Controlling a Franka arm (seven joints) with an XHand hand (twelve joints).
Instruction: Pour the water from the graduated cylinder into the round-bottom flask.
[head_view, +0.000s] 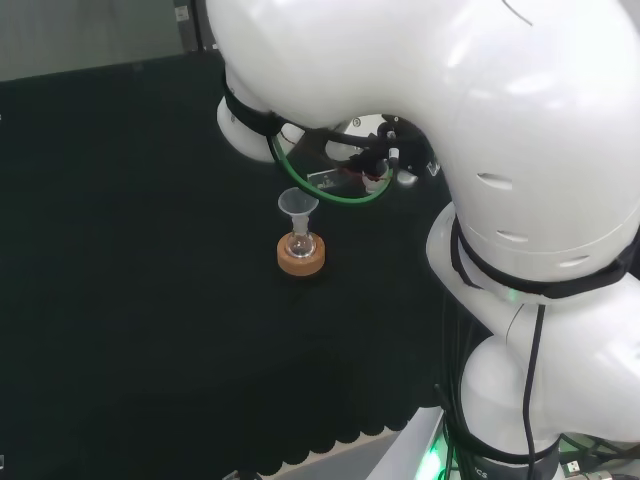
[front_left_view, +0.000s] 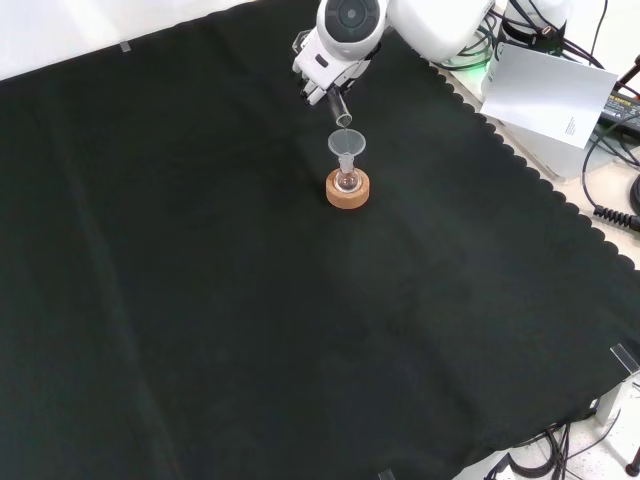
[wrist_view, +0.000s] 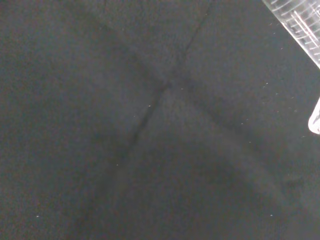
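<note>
Cylinder (front_left_view: 340, 108): clear, graduated, tilted, mouth just above funnel (front_left_view: 347, 144) near bench's far edge in front view. Hand (front_left_view: 318, 72) curled round cylinder's upper part. Funnel sits in flask (front_left_view: 347, 181) on cork ring (front_left_view: 347, 190). Judgement: cylinder light, stiff, slippery, fragile; best held mid-barrel, clear of lip. Flask small, tippy under funnel; ring steadies it. Black cloth (front_left_view: 200, 300) creased, soft. Paper sheet (front_left_view: 545, 90) and cables beyond bench's scalloped edge.
</note>
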